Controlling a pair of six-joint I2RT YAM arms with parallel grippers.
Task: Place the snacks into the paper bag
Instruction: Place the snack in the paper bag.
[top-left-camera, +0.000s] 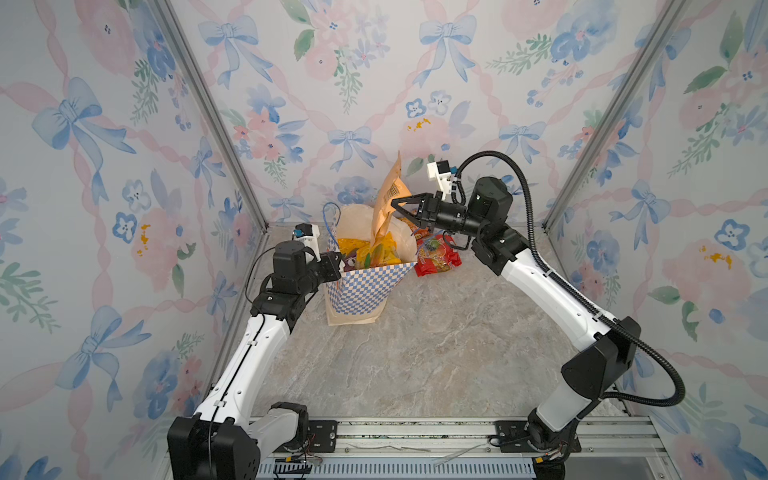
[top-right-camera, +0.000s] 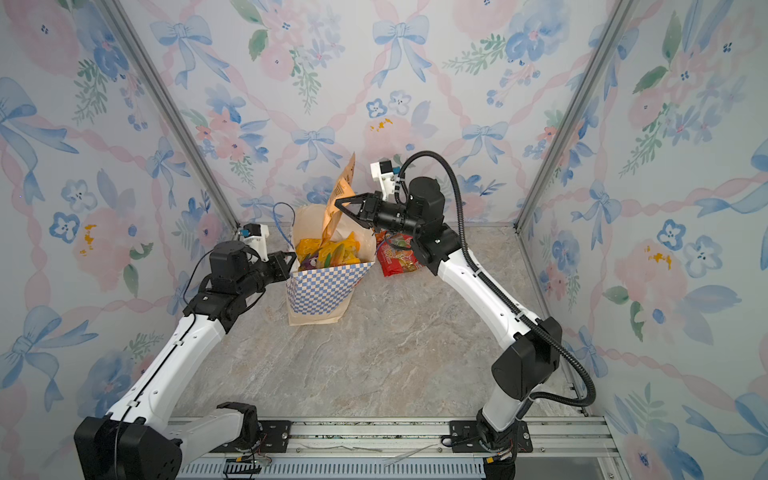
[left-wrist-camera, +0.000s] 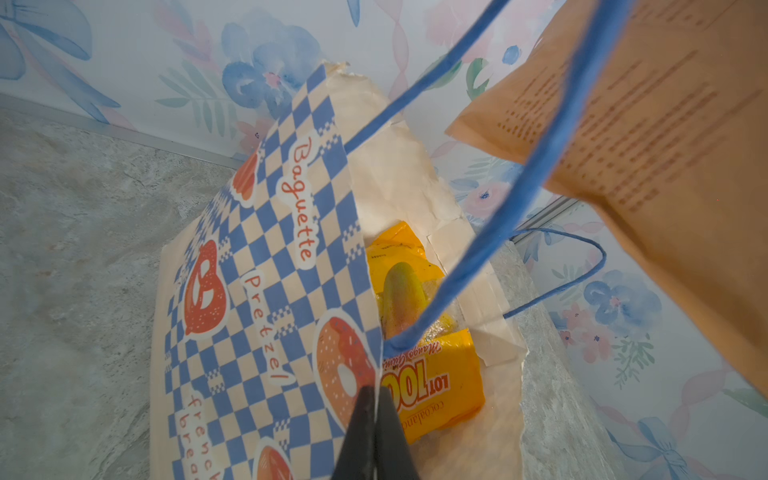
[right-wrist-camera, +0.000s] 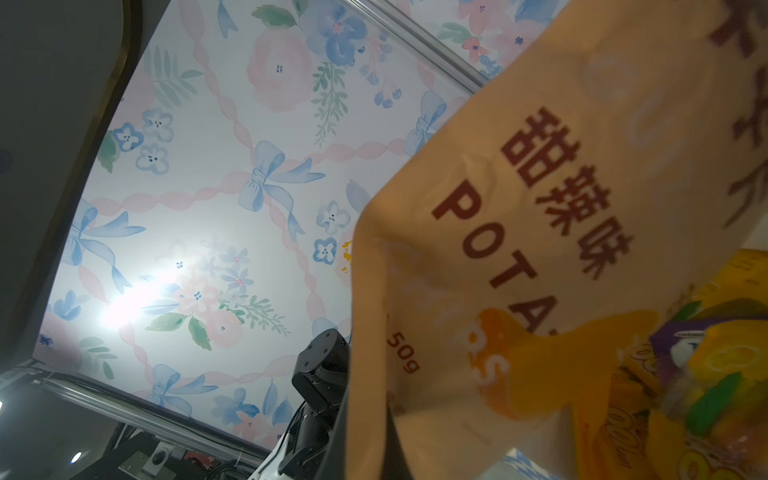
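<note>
Kraft pouch (top-left-camera: 387, 195) is hanging upright in your right gripper (top-left-camera: 394, 203), jaws clamped on its side edge, lower end dipping into the mouth of the paper bag (top-left-camera: 365, 291). Your left gripper (left-wrist-camera: 370, 401) is pinching the bag's rim tight, holding the mouth open. Yellow packets (top-left-camera: 376, 251) are sitting high inside, so you should be sliding the pouch down along the back wall, not onto them, and watching the blue handle (left-wrist-camera: 498, 232) for snags. Red packets (top-left-camera: 436, 259) are lying on the table (top-left-camera: 436, 353) just beside the bag, not yet loaded
</note>
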